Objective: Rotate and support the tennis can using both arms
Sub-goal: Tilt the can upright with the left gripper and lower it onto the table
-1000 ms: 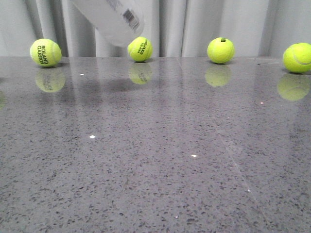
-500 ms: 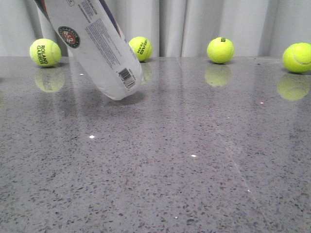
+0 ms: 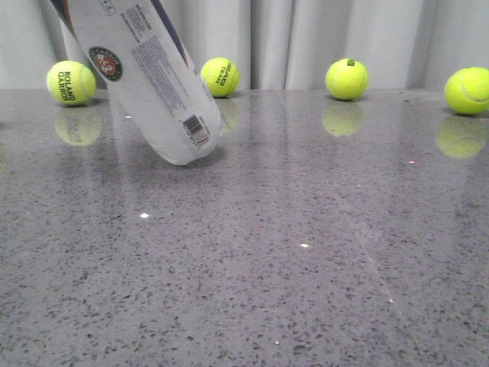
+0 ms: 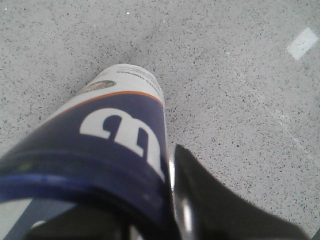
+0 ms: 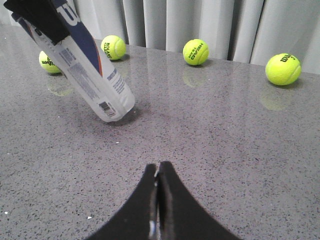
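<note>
Tennis can (image 3: pixel 149 80) leans tilted, base apparently touching the table (image 3: pixel 306 252), left gripper (image 4: pixel 170 220) clamping its upper end. Right gripper (image 5: pixel 157 200), fingers pressed together and empty, sits well apart from the can. Rotation step underway; next, right must spread and brace the can's lower part.

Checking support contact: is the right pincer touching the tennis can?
Apart. The right wrist view shows the right pincer shut, with bare table between it and the tilted tennis can.
</note>
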Controlling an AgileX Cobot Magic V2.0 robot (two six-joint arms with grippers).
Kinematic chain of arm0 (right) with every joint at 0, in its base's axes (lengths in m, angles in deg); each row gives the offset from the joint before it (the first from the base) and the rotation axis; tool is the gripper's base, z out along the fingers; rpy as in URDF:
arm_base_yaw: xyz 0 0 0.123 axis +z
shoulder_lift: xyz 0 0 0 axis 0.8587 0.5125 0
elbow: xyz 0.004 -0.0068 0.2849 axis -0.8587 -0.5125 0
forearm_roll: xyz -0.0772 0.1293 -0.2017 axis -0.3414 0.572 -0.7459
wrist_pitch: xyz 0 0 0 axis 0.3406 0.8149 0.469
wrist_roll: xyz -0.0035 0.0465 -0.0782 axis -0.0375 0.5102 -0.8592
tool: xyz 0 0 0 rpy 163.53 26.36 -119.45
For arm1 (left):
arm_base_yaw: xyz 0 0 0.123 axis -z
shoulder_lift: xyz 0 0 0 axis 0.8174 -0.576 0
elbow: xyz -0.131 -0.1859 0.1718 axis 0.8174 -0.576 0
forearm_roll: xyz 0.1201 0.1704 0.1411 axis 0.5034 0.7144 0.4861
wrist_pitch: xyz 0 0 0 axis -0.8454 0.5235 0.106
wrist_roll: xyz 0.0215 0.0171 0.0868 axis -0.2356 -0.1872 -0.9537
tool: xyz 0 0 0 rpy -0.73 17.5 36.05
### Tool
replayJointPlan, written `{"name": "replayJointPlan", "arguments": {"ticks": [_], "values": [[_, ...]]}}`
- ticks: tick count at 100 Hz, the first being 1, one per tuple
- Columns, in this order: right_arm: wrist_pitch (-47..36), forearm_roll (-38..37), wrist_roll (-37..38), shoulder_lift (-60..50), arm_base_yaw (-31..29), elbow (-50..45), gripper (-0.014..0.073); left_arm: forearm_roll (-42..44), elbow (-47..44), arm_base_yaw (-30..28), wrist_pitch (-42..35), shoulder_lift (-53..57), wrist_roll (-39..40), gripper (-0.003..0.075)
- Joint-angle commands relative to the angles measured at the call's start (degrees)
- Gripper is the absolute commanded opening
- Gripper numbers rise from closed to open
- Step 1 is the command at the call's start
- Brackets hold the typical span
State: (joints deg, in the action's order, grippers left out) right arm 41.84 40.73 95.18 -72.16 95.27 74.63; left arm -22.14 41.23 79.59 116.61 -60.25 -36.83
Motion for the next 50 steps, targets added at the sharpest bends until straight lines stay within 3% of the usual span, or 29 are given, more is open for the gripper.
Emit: {"name": "replayJointPlan", "arguments": {"ticks": [1, 10, 50], "values": [[-4.90, -0.93, -0.16, 0.43, -0.48, 1.42, -0.0069, -1.49, 1.28, 0.58, 1.11, 2.16, 0.04, 0.0314], [-4.90, -0.93, -0.16, 0.43, -0.48, 1.42, -0.0069, -1.49, 1.28, 0.58, 1.11, 2.16, 0.04, 0.0388], [-4.90, -0.93, -0.16, 0.43, -0.48, 1.42, -0.0069, -3.54, 9.25, 1.95, 1.11, -0.63, 0.04, 0.0388]]}}
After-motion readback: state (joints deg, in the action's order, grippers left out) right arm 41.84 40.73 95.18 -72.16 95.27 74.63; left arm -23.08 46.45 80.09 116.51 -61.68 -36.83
